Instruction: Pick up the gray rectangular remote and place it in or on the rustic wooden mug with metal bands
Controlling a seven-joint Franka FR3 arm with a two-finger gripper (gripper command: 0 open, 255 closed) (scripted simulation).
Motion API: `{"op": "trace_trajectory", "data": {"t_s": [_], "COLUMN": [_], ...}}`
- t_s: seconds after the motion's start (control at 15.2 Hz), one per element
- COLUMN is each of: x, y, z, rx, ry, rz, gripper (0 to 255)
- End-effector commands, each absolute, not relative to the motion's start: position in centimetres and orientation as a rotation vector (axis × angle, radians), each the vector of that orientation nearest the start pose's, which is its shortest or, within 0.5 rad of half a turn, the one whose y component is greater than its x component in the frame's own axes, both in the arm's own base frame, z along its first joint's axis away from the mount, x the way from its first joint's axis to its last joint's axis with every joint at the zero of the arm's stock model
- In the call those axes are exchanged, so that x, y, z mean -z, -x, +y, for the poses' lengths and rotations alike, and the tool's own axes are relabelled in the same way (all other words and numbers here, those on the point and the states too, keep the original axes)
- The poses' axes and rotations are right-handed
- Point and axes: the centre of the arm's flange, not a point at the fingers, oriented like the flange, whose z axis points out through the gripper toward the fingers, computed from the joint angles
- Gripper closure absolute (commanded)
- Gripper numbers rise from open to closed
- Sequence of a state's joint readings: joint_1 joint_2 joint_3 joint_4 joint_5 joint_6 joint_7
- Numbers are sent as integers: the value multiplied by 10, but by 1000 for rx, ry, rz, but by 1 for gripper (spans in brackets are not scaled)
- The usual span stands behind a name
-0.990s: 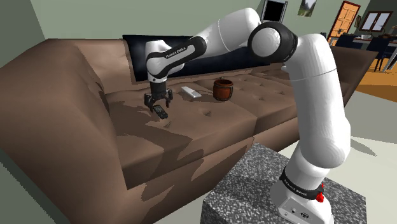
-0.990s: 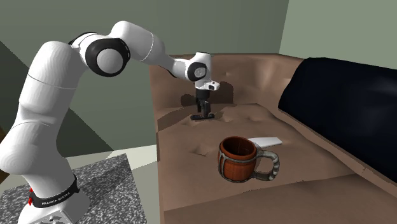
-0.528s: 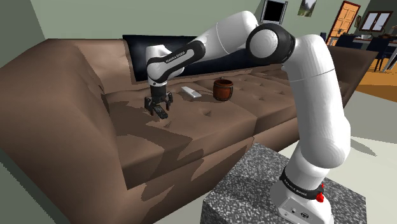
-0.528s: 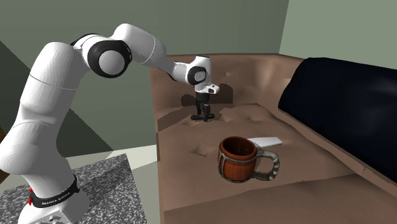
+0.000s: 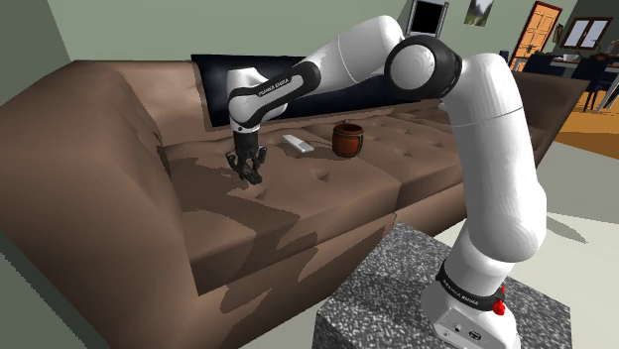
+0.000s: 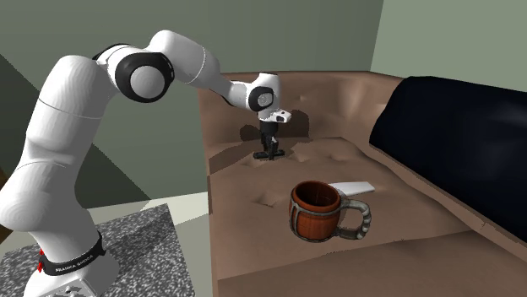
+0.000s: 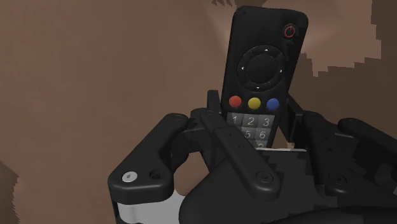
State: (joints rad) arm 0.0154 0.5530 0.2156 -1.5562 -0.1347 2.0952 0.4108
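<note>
The hand (image 5: 248, 171) is set down on the sofa (image 5: 327, 198) seat, well apart from the wooden mug (image 5: 347, 139). Its fingers are closed against the sides of a dark remote (image 7: 261, 57) on the cushion. A pale remote (image 5: 297, 145) is seen just beside the mug, between it and the hand.

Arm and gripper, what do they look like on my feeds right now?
White rounded arm with dark joints; a black band with white lettering near the wrist, another at the base beside a red button. The gripper is all black, two-fingered.
</note>
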Motion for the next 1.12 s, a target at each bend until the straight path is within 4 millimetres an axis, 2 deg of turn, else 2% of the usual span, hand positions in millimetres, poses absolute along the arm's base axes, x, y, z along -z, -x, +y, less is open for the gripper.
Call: {"op": "trace_trajectory", "data": {"t_s": [0.0, 0.26, 1.06], "x": [-325, -325, -389], "y": [-681, -682, -682], "z": [130, 130, 130], "rx": [-17, -18, -18], "ry": [3141, 3141, 3141], "rz": [228, 228, 228], "gripper": [255, 255, 255]}}
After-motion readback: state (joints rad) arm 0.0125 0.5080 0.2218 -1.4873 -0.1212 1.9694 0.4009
